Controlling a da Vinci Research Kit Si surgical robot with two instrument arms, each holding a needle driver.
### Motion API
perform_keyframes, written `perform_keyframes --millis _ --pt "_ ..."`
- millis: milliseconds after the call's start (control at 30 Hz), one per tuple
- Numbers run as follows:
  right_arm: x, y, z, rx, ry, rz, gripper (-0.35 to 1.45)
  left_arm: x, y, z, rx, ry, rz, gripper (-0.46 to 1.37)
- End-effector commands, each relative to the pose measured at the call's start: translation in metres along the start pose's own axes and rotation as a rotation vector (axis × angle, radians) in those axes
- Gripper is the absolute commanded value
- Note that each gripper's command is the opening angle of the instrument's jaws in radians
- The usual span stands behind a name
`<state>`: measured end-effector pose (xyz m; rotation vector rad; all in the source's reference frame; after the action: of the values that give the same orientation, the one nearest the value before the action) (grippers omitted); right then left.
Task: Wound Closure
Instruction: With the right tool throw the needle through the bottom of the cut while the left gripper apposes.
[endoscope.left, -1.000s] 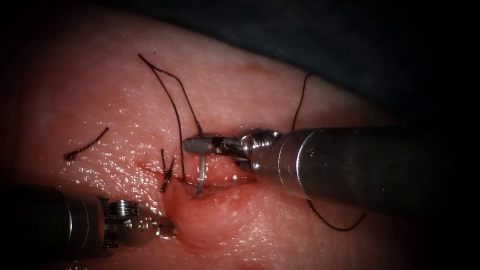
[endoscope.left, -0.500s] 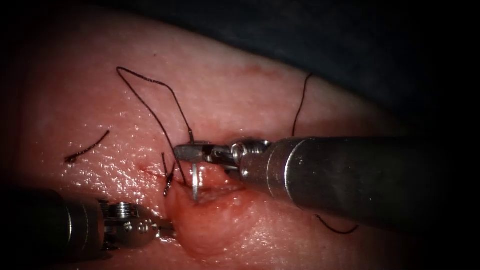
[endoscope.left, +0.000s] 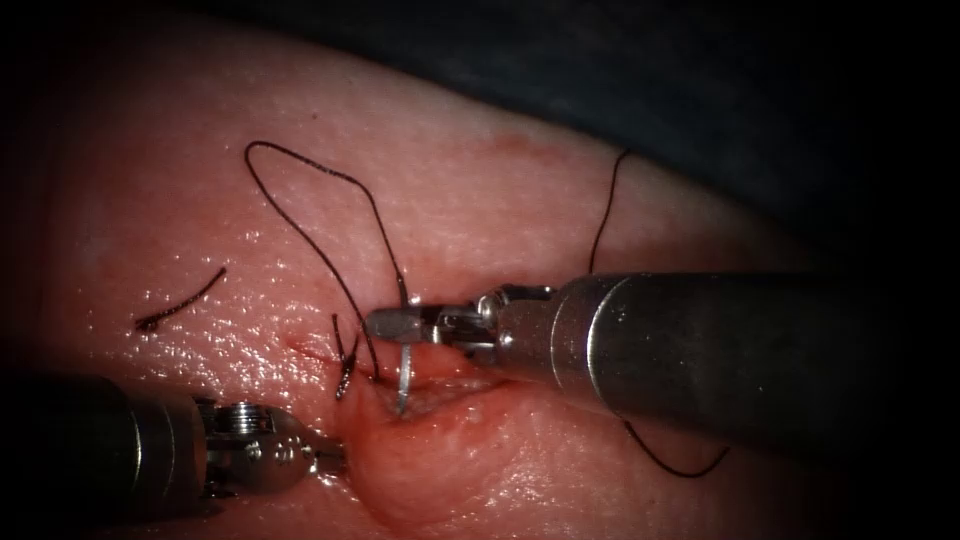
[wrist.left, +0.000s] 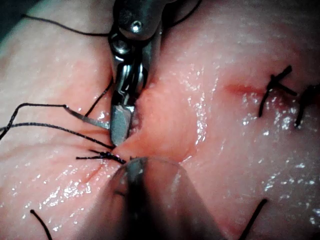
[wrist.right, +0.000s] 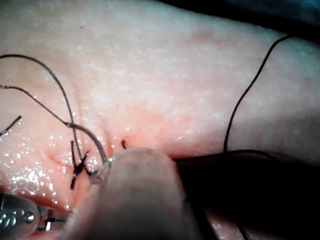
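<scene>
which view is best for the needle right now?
Endoscope view: the needle hangs below the right gripper, which is shut on its upper end, the tip at the cut in the tissue. Left wrist view shows a short stretch of it beside that gripper. Right wrist view shows an arc near the shaft.

Grey metal shafts; silver wristed right tool (endoscope.left: 400, 324), left tool (endoscope.left: 325, 462).
</scene>
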<state>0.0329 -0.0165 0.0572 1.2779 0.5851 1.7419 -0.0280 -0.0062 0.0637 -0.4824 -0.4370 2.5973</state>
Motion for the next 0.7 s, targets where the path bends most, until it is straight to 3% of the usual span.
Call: perform_keyframes --millis 33,333,567,667,700 --pt "0.0001 0.0002 0.0002 -0.01 0.005 0.013 -0.35 0.0 0.0 -0.0001 -0.007 0.0 0.0 -0.35" --pt "-0.0002 0.0003 0.0003 0.011 -0.014 0.062 -0.35 0.0 0.0 -0.0001 -0.005 0.001 0.0 -0.35" --pt "0.0018 -0.0005 -0.0008 0.048 0.05 0.045 -0.35 0.0 0.0 -0.0001 -0.005 0.001 0.0 -0.35" --pt "0.0027 -0.0008 -0.0013 0.11 0.101 -0.043 -0.35 0.0 0.0 -0.0001 -0.005 0.001 0.0 -0.35" --pt "0.003 -0.0008 -0.0014 0.137 0.118 -0.119 0.0 0.0 0.0 -0.0001 -0.005 0.001 -0.001 -0.35"
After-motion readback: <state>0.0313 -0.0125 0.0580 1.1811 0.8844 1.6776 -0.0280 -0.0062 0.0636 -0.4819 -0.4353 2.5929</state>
